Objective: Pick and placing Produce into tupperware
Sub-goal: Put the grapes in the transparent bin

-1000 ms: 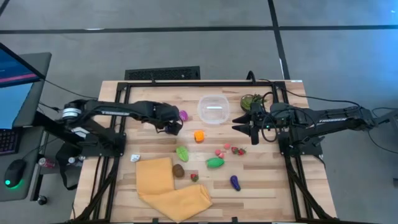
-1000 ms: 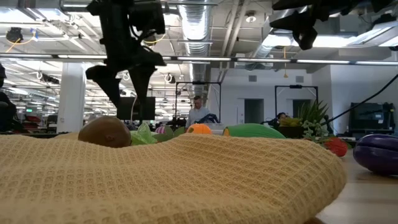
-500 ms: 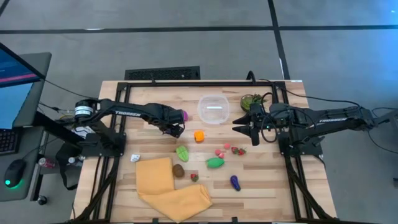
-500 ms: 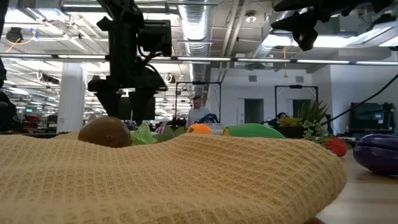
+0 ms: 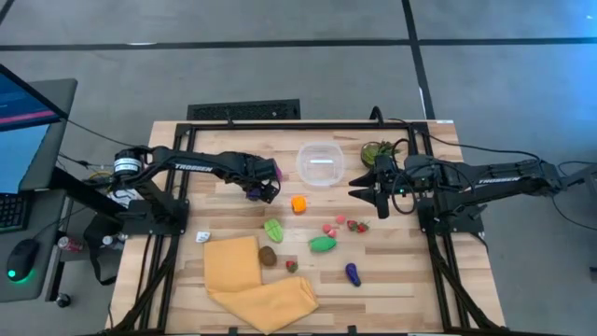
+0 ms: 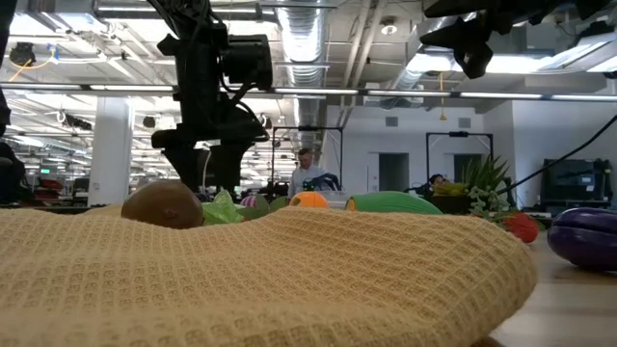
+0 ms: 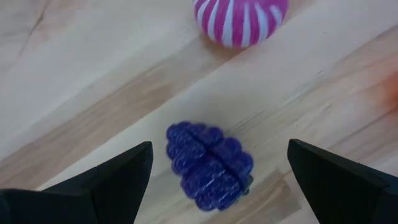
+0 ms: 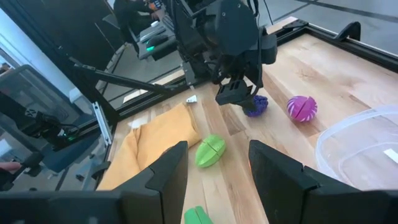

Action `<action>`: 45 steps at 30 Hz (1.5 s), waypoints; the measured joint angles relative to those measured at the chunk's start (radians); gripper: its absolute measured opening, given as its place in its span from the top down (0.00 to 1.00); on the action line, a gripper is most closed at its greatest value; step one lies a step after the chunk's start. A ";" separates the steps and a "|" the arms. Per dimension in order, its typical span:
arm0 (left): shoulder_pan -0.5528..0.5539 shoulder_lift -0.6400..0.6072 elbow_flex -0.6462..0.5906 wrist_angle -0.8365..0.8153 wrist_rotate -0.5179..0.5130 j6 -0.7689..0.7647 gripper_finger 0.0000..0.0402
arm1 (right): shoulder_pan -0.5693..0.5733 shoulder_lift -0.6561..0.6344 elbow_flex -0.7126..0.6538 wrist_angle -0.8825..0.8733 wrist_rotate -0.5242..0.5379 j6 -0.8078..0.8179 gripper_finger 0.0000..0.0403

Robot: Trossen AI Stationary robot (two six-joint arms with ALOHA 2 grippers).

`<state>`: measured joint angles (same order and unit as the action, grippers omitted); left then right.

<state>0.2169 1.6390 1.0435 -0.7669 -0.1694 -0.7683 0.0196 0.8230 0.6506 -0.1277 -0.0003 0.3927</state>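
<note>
1. High view, leftmost: yellow cloth (image 5: 256,283) lying folded, well apart from the tupperware (image 5: 320,163), toward the near counter (image 5: 410,280) edge.
2. Left gripper (image 5: 262,189) low beside the tupperware's left, fingers (image 7: 102,183) spread wide, straddling a purple berry piece (image 7: 210,164) without touching it; striped magenta piece (image 7: 240,20) just beyond.
3. Tupperware standing at the counter's far middle; contents cannot be told.
4. Below the tupperware: orange piece (image 5: 298,203), light green piece (image 5: 273,230), brown piece (image 5: 268,256), green piece (image 5: 323,245), small red pieces (image 5: 343,226), dark purple piece (image 5: 353,273).
5. Right gripper (image 5: 366,186) hovering just right of the tupperware, fingers (image 8: 278,177) partly apart, holding nothing; potted plant (image 5: 378,150) beside it.
</note>
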 joint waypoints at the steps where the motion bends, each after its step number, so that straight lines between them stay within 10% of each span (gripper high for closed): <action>1: 0.000 0.000 0.000 0.001 0.000 0.006 0.09 | 0.000 0.000 0.000 0.000 0.000 0.000 0.52; 45: 0.016 0.000 -0.082 0.085 0.057 -0.101 0.09 | -0.015 0.000 0.000 0.000 0.001 -0.008 0.52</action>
<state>0.2329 1.6394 0.9611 -0.6814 -0.1120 -0.8688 0.0044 0.8230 0.6502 -0.1276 0.0002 0.3843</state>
